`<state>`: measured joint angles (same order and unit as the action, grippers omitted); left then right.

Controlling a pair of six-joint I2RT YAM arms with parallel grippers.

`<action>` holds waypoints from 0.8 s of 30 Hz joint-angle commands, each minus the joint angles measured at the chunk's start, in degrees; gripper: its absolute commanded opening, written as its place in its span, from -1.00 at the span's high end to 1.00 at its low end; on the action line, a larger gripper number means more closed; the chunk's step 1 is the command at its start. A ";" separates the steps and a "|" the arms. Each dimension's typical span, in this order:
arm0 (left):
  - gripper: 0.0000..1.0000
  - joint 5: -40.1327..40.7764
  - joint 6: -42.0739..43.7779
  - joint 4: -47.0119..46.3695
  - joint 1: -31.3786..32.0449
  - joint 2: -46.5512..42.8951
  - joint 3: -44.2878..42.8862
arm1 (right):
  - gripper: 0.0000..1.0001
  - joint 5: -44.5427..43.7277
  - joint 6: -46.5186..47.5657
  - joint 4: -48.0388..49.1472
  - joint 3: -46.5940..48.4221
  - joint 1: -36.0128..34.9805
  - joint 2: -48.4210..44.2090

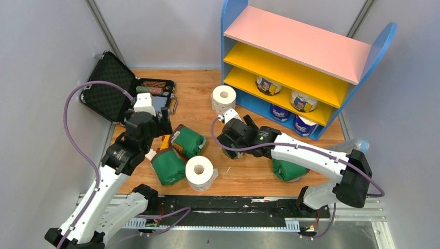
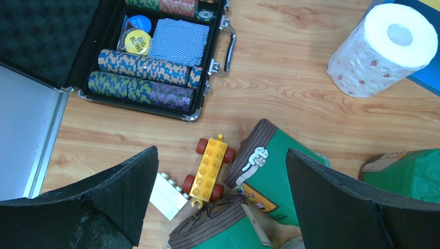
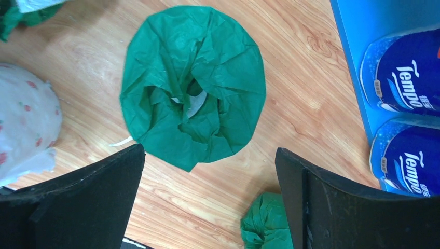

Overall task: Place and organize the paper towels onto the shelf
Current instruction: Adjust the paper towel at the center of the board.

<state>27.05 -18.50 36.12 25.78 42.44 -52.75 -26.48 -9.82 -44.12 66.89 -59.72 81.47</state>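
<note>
The shelf (image 1: pixel 303 44) stands at the back right, with two cream brown-label rolls (image 1: pixel 268 84) on its lower yellow board and two blue rolls (image 1: pixel 305 124) at the bottom. A bare white dotted roll (image 1: pixel 224 98) stands in front of it. Green rolls (image 1: pixel 188 141) lie mid-table beside another white roll (image 1: pixel 200 172). My left gripper (image 1: pixel 163 123) is open and empty above two green rolls (image 2: pixel 270 181). My right gripper (image 1: pixel 243 129) is open and empty above the table, just short of an upright green roll (image 3: pixel 192 83).
An open black case (image 1: pixel 111 85) of poker chips lies at the back left. A small yellow toy car (image 2: pixel 210 168) and a white brick (image 2: pixel 168 197) lie on the table below my left fingers. Another green roll (image 1: pixel 288 168) sits under my right arm.
</note>
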 commanded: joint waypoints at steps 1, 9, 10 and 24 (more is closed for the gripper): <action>-1.00 -0.07 1.10 -1.49 -0.29 0.14 -0.07 | -1.00 2.12 -2.10 -0.20 3.23 -2.18 -0.64; -1.00 -0.23 1.06 -1.49 -0.29 0.35 -0.07 | -1.00 -5.44 -4.70 -3.29 4.06 -4.46 8.55; -1.00 -0.28 1.02 -1.49 -0.25 0.36 -0.07 | -1.00 -7.05 -4.76 -3.67 3.78 -4.41 9.28; -1.00 -0.46 1.01 -1.53 -0.29 0.31 -0.07 | -1.00 -20.67 -13.80 -10.77 1.08 17.40 7.81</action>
<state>26.81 -18.50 36.12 25.78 42.85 -52.75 -41.32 -16.75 -50.74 67.29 -48.64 92.14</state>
